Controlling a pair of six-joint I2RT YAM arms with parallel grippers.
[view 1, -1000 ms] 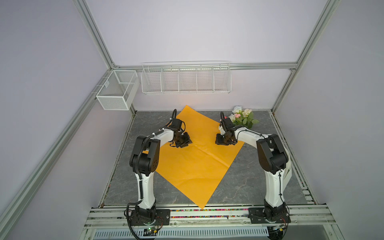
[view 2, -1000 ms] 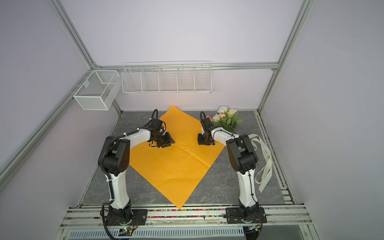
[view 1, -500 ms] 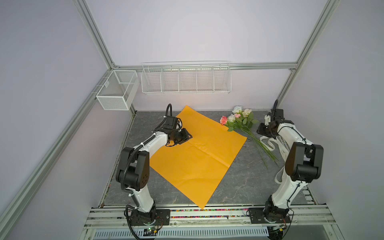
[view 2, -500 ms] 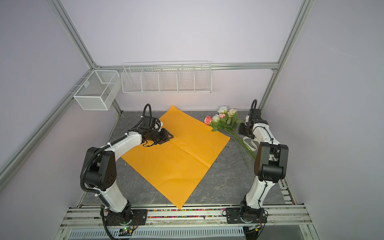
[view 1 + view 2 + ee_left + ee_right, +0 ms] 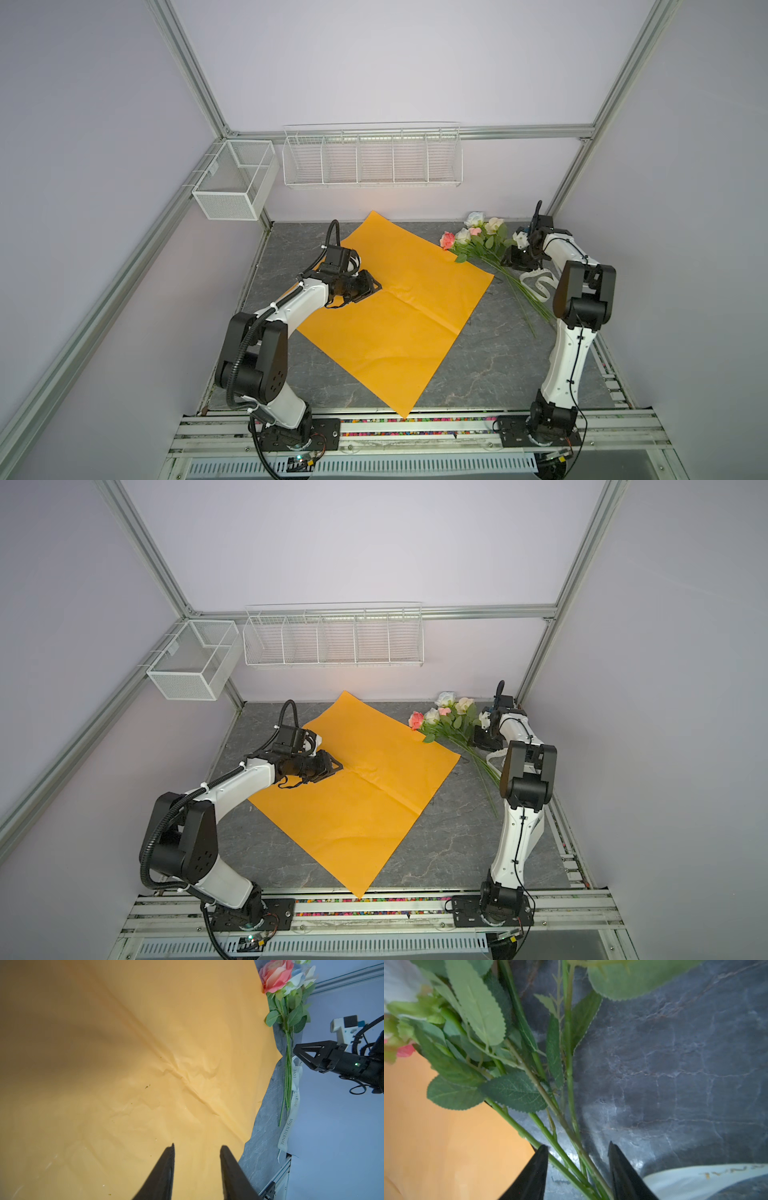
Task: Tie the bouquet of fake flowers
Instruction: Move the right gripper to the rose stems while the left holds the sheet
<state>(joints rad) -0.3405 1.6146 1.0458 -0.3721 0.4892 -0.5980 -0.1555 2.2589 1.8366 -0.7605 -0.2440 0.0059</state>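
The bouquet of fake flowers lies at the back right of the table, rose heads toward the back and thin green stems running toward the front right. My right gripper hangs low over the stems just in front and to the right of the leaves. In the right wrist view it is open, and several stems pass between its fingers without being pinched. My left gripper is open and empty over the orange paper sheet.
A cream printed ribbon loops on the grey table beside the stems, under the right arm. A wire basket rack and a mesh box hang on the back walls. A metal rail borders the front.
My right arm swung from the paper's right edge to the far right, then settled over the bouquet stems with wider jaws. The left gripper stayed over the paper while its elbow shifted.
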